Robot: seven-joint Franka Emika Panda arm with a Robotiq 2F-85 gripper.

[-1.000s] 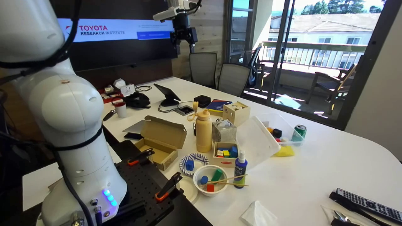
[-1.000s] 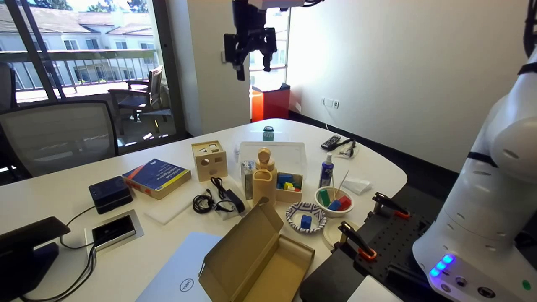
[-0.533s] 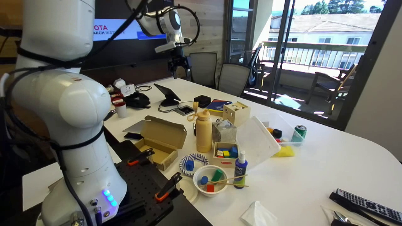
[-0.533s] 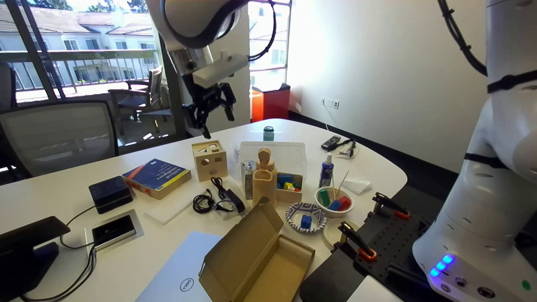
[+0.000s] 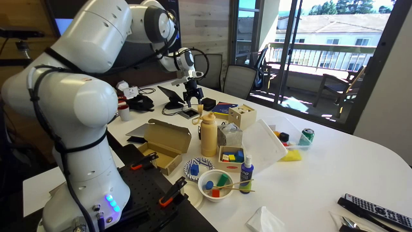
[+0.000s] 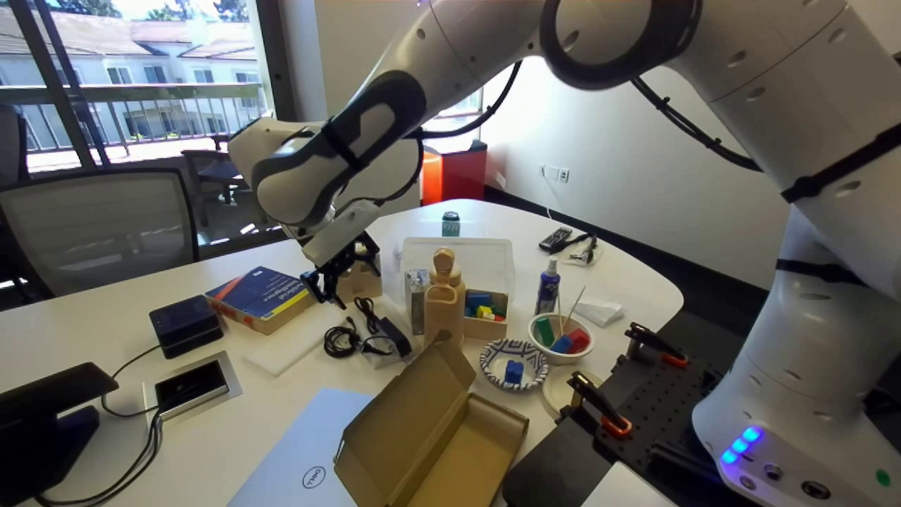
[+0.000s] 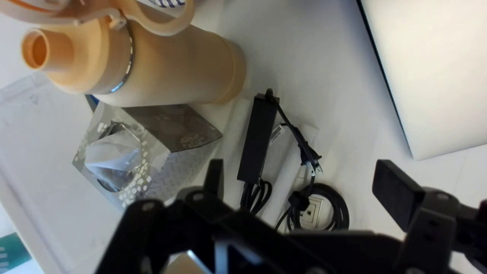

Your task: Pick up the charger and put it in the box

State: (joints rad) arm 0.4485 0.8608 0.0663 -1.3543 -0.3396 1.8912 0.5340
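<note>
The charger is a black power brick (image 7: 258, 139) with coiled black cables and a two-prong plug, lying on the table. It also shows in an exterior view (image 6: 394, 336), but is mostly hidden behind the bottle in an exterior view. The box is a low brown cardboard box with its lid up (image 5: 161, 156), seen also in an exterior view (image 6: 468, 458); it is out of the wrist view. My gripper (image 6: 360, 290) is open and empty, above the table near the charger. In the wrist view the gripper's (image 7: 300, 177) fingers are spread wide, with the cable coil between them.
A tall peach bottle (image 5: 209, 138) and a tissue box (image 7: 148, 152) stand close beside the charger. A laptop (image 6: 303, 443) lies on another side. A wooden shape cube (image 5: 242, 116) and a thick blue book (image 6: 262, 296) are near the gripper.
The arm has swung out and come down from high above the table. The open gripper is now much lower and nearer the charger. The charger and the box have not moved.
</note>
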